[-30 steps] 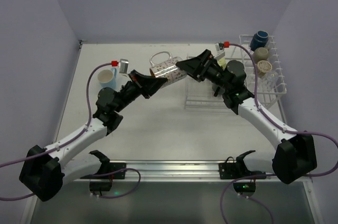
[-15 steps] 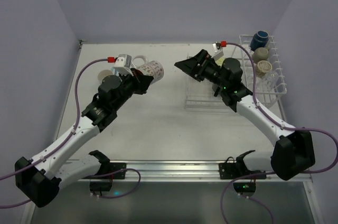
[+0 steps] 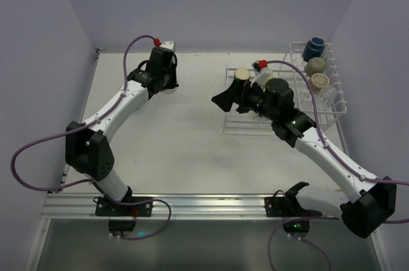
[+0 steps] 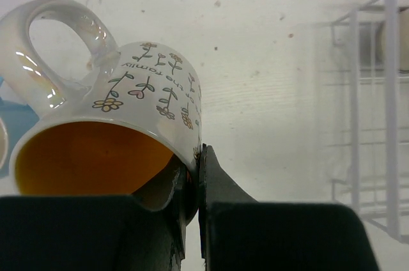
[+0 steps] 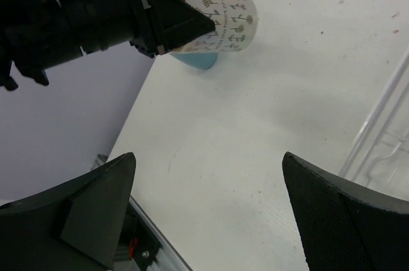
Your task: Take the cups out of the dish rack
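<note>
My left gripper [image 4: 195,156] is shut on the rim of a white flower-patterned mug with an orange inside [image 4: 153,85], held tilted at the table's far left. In the right wrist view this mug [image 5: 223,18] hangs over a light blue cup [image 5: 195,60]. In the top view my left gripper [image 3: 163,84] hides both. My right gripper [image 3: 223,100] is open and empty over the table, left of the white dish rack [image 3: 335,101]. The rack holds a navy cup [image 3: 314,47], a pale cup [image 3: 314,65], a beige-brown cup [image 3: 319,80], and a beige cup [image 3: 241,76] on its flat section.
The rack's wires show at the right edge of the left wrist view [image 4: 358,92] and of the right wrist view [image 5: 383,117]. The left wall runs close beside the mug. A metal rail [image 3: 204,204] lines the near table edge.
The patterned mug was held between both grippers a second ago. The right gripper let go and moved toward the near table edge. The left arm carried the mug to the far left.
</note>
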### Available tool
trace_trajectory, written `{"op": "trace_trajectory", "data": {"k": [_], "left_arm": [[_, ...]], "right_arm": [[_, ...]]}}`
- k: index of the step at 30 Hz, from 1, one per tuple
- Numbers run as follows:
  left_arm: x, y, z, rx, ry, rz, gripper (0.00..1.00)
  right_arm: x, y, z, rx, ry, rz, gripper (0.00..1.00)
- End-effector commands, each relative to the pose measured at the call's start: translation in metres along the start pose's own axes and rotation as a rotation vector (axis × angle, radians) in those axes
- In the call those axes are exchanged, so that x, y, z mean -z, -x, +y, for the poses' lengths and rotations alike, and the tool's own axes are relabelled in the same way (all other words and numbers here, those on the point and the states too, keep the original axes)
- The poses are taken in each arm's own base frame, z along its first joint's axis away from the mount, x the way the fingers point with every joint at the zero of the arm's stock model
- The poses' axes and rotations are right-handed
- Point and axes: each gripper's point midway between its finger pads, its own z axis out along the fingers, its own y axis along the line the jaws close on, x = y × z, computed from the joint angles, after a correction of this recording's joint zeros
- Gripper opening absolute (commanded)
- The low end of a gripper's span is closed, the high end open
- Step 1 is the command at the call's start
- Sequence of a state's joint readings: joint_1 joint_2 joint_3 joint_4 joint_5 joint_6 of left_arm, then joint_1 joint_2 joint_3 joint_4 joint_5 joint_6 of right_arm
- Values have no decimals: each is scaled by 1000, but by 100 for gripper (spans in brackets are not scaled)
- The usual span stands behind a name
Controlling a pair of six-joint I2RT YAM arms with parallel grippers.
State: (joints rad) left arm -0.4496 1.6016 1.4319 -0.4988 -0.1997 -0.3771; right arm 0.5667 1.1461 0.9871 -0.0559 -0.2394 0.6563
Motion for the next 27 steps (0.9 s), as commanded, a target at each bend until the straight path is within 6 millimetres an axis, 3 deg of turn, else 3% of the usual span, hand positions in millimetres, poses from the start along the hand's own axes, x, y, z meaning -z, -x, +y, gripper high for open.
{"op": "trace_trajectory", "data": {"k": [1,2,8,16,18,19,22,27], "left_arm": [[-7,29,22,-60,42,-5,0],[-22,19,29,-68,67,40,0],[-57,-7,39,-92,102,151,0],[-81,-34,55,-119,155,271,0],[-83,-35,57,-122,169,274,10],[-82,-36,59,-127,175,275,27],[-79,-34,65,-135,209,267,48],[-69,-18,65,-134,211,219,69]], "right_arm": [[19,6,-11,105,-91,-24,99],[23,3,-12,108,-94,-20,99],[38,0,8,116,-11,-14,99],[37,-11,-11,144,-79,17,99],[36,-12,-16,149,-102,21,99],[35,-13,-17,155,-105,24,99],[34,-11,-20,164,-123,28,99],[33,-4,-29,179,-183,18,99]]}}
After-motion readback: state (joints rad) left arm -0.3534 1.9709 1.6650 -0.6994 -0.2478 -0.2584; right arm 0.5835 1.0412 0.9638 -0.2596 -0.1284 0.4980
